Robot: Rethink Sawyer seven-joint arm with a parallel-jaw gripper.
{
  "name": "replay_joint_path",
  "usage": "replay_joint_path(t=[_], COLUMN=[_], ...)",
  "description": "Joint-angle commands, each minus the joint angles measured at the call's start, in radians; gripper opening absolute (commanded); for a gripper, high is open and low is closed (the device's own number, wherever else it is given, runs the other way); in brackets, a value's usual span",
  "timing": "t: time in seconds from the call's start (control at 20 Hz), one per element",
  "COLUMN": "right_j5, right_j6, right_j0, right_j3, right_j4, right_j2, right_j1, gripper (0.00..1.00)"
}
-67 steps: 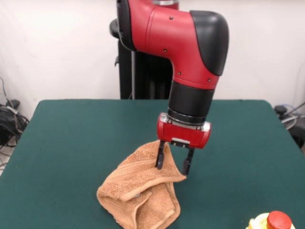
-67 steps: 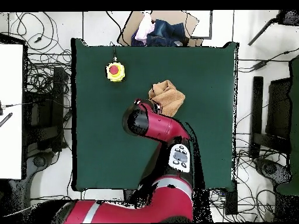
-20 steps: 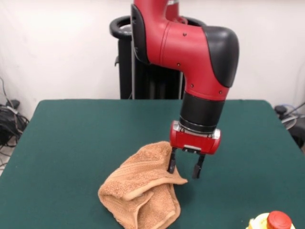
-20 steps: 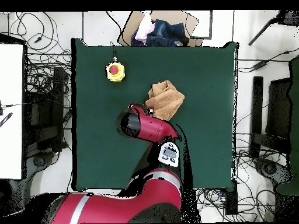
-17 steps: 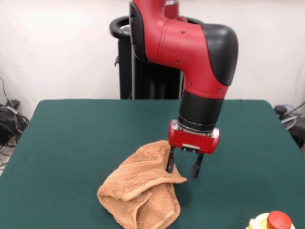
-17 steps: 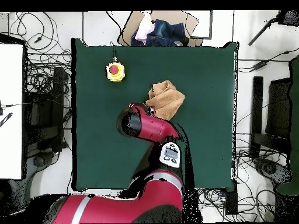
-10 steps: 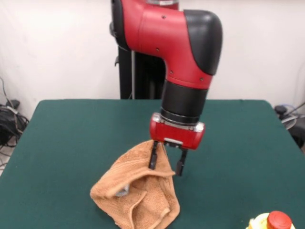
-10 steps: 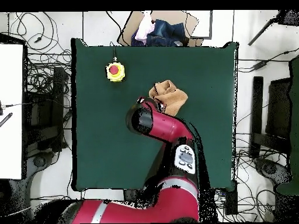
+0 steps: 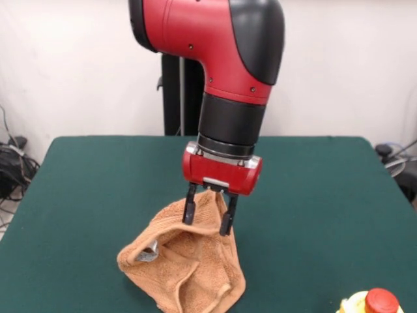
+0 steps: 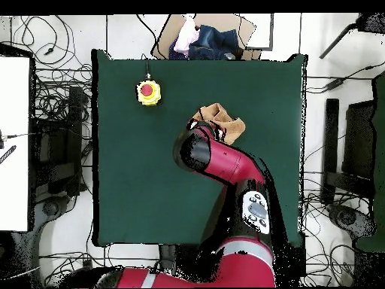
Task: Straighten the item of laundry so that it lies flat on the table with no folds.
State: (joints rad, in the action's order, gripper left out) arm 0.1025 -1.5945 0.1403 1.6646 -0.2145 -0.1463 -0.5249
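Observation:
The light orange-tan towel (image 9: pixel 189 267) lies crumpled on the dark green table (image 9: pixel 85 182), near its front middle. My gripper (image 9: pixel 208 217) stands over the towel's top. Its two black fingers (image 9: pixel 189 212) sit apart in front of the towel's far part, which shows between them. The rest of the towel sags in folds below, with a loose pocket on the left. In the overhead view the towel (image 10: pixel 228 124) peeks out beyond the red arm (image 10: pixel 218 162), which hides the gripper.
A yellow box with a red button (image 9: pixel 371 303) sits at the front right corner, and also shows in the overhead view (image 10: pixel 149 92). A cardboard box of clothes (image 10: pixel 199 36) lies beyond the table's edge. Cables run along both sides.
The gripper has moved left and up in the front view. The towel's top fold has come with it but stands about as high as before, and the heap has stretched leftward.

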Motion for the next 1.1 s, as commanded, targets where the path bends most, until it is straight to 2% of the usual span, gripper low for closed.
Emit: replay_joint_path(t=[0.05, 0.5, 0.7, 0.75, 1.1], right_j5=[0.089, 0.090, 0.043, 0.028, -0.013], right_j6=[-0.138, -0.155, -0.153, -0.156, -0.163], right_j0=[-0.023, -0.058, -0.077, -0.067, -0.050], right_j3=[0.035, 0.025, 0.017, 0.028, 0.044], right_j4=[0.022, 0.010, 0.025, 0.026, 0.033], right_j2=[0.092, 0.055, 0.026, 0.040, 0.059], right_j1=[-0.001, 0.007, 0.012, 0.007, 0.001], gripper=[1.00, 1.00, 1.00, 0.00, 0.00])
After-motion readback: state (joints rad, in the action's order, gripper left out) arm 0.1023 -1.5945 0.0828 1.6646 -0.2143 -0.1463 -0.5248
